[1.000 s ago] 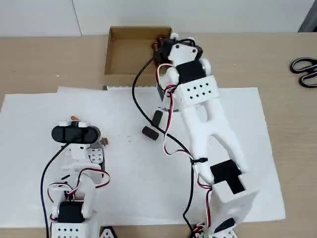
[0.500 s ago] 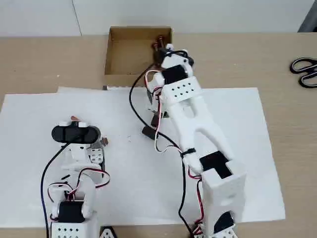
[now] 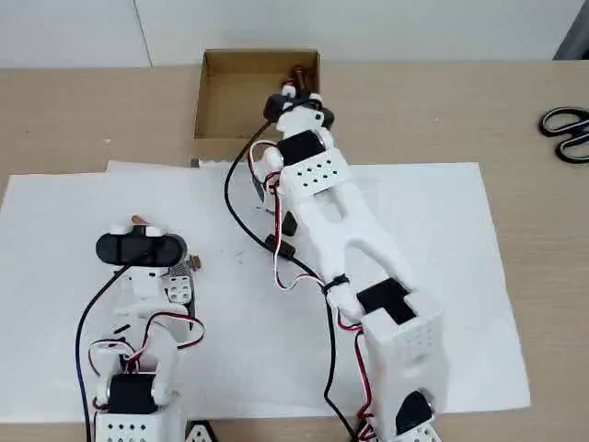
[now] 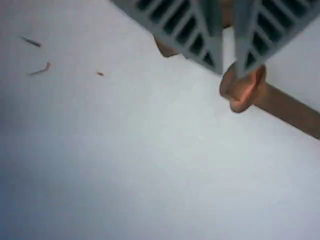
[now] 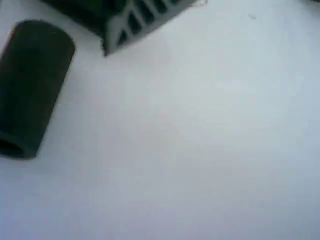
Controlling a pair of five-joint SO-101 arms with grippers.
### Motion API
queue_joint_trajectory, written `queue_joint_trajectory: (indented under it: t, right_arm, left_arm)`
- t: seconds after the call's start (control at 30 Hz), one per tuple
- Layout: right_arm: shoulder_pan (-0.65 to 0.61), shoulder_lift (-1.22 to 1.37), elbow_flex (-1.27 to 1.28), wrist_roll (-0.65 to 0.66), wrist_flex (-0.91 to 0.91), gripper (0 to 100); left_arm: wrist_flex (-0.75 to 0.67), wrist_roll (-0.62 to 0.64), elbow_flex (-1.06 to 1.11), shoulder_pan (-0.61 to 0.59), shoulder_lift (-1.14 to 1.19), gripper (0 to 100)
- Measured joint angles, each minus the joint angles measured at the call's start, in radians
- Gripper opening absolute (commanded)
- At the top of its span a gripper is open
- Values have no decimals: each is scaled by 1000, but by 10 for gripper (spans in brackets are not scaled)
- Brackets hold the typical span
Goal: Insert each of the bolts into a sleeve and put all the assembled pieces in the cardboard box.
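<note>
Wooden table (image 3: 74,110), with a white paper sheet (image 3: 230,350) over the near part. Cardboard box (image 3: 199,110) sits at the sheet's far edge, scissors (image 3: 566,129) off at the right.

High view: right arm (image 3: 322,193) stretched across the sheet, its far end at the box's right-hand wall. Two black sleeves (image 3: 291,224) lie on the paper, partly tucked under that arm. Left arm (image 3: 138,276) sits low on the sheet's left side.

Left wrist view gives the close detail. Left gripper (image 4: 227,70) is drawn nearly together with only a slit between the jaws, and nothing in it. Copper bolt (image 4: 280,107) lies flat on the paper, head just at the tips, shank running away from them.

Right wrist view: one of the sleeves on its side on the paper, near the right gripper (image 5: 130,27). How far that gripper is parted, cannot tell.
</note>
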Motion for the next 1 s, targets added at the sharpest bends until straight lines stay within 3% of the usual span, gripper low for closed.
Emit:
queue_joint_trajectory:
  t: [0.83,1.0]
  right_arm:
    - [14,132,-2,0,-80,134]
    - [18,132,-2,0,-80,0]
  left_arm:
    - [0,0,0,0,0,6]
    - [0,0,0,0,0,6]
